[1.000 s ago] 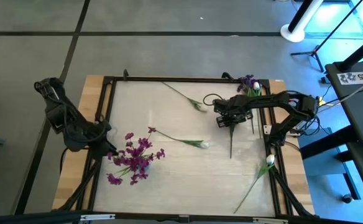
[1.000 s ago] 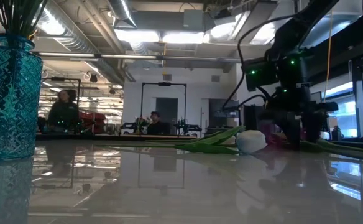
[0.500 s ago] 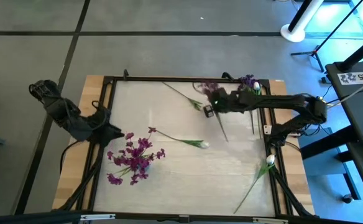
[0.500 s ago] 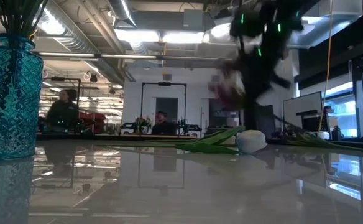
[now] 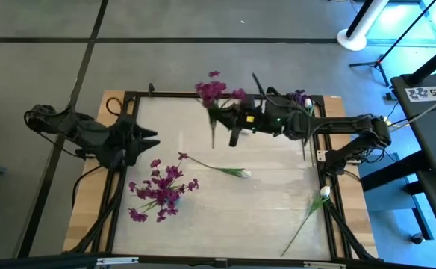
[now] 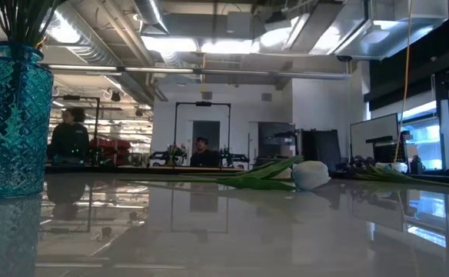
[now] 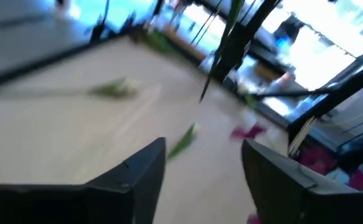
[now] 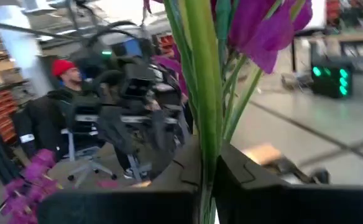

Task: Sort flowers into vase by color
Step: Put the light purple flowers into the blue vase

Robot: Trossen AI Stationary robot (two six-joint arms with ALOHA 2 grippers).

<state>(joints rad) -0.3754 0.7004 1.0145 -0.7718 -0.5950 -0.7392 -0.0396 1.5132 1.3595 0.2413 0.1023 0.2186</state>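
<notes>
My right gripper (image 5: 231, 119) hangs over the far middle of the table, shut on a purple flower whose blooms (image 5: 211, 90) point toward the far left. My left gripper (image 5: 145, 138) stands open at the table's left edge and holds nothing. A bunch of purple flowers (image 5: 160, 191) stands in the blue vase at the near left. One white flower (image 5: 243, 173) lies in the middle and another (image 5: 324, 193) at the right edge. The blue vase (image 6: 9, 115) holds green stems. Neither arm shows in the low view. My right gripper pinches the purple flower's green stem (image 8: 205, 146) between its two fingers, below the magenta blooms (image 8: 262, 28). The fingers lie across the stem. The flower is lifted clear of the table, with its blooms beyond the fingertips.
A dark frame (image 5: 203, 96) runs round the table top. More purple and white flowers (image 5: 300, 99) lie at the far right corner. People sit in the room beyond the table (image 6: 71, 142).
My right gripper has risen from the table's right middle with the purple flower and swung toward the far left, turning as it went. The flower, whose stem pointed toward the near edge, is now lifted clear with its blooms leading. My left gripper has moved toward the far edge.
</notes>
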